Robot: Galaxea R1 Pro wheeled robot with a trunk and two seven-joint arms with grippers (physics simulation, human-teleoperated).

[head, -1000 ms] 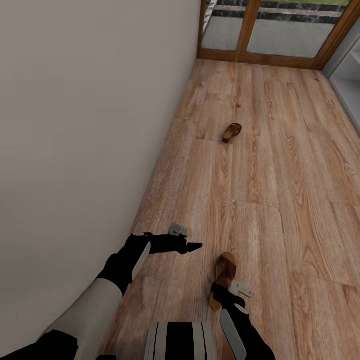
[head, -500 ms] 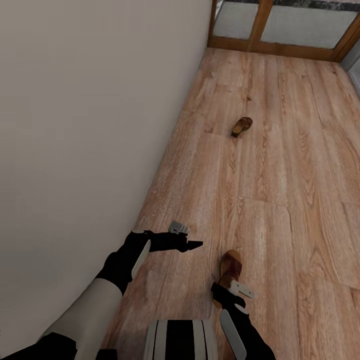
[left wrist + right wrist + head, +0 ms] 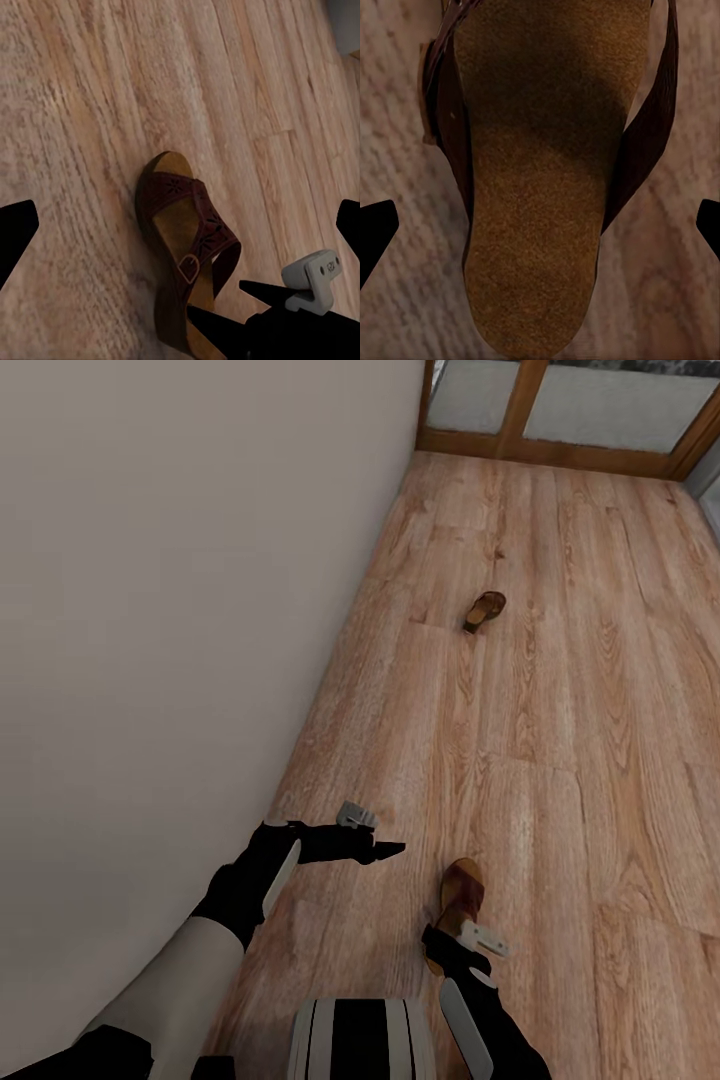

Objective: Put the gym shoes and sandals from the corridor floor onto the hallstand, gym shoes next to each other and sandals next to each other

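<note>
My right claw (image 3: 450,935) above a small brown leather sandal (image 3: 458,898) on the wood-plank floor (image 3: 560,740)
Both claws spread apart, empty; left claw (image 3: 385,849) nearby; second brown sandal (image 3: 484,610) far ahead

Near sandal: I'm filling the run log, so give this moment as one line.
right gripper: open, over near sandal heel | left gripper: open, empty | far sandal: on floor | nothing lifted

1. The sandal (image 3: 459,898) just ahead of the right claw (image 3: 448,940) has a tan footbed and a dark reddish-brown strap with cut-out flower patterns.
2. The far sandal (image 3: 484,610) is brown.
3. The corridor floor (image 3: 560,760) is light brown with grained planks.
4. The wall (image 3: 180,610) is plain beige.
</note>
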